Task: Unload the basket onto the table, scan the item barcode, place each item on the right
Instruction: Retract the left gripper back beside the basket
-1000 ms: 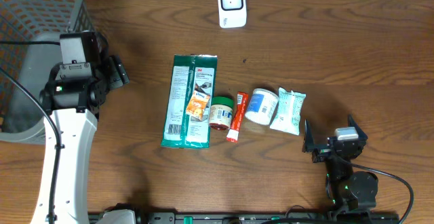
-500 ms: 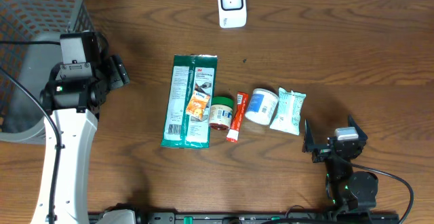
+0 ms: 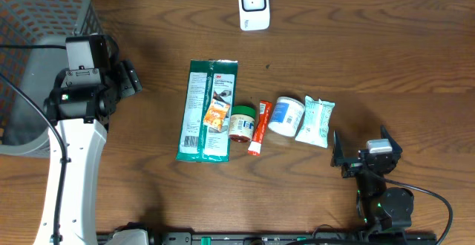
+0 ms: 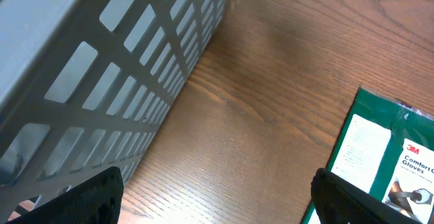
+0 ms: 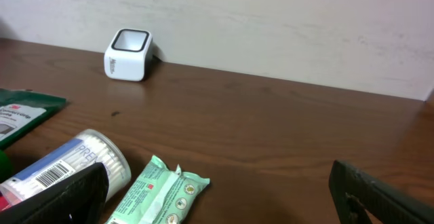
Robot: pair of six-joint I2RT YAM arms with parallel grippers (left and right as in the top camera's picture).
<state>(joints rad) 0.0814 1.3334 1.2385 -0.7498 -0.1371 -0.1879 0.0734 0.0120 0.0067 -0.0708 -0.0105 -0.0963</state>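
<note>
A white barcode scanner (image 3: pixel 254 5) stands at the table's far edge and also shows in the right wrist view (image 5: pixel 127 54). In a row at mid-table lie a green 3M gloves pack (image 3: pixel 200 111), a small orange packet (image 3: pixel 216 115), a green-lidded jar (image 3: pixel 242 122), a red tube (image 3: pixel 260 128), a cotton-swab tub (image 3: pixel 286 114) and a mint wipes pack (image 3: pixel 316 121). My left gripper (image 3: pixel 125 73) hangs open between the basket and the gloves pack (image 4: pixel 380 156), holding nothing (image 4: pixel 220 200). My right gripper (image 3: pixel 362 145) is open and empty (image 5: pixel 220 197), just right of the wipes pack (image 5: pixel 159 190).
A grey mesh basket (image 3: pixel 37 22) fills the far left corner, and its wall (image 4: pixel 102 68) is close beside my left gripper. Bare brown wood lies between the basket and the gloves pack. A pale wall rises behind the scanner.
</note>
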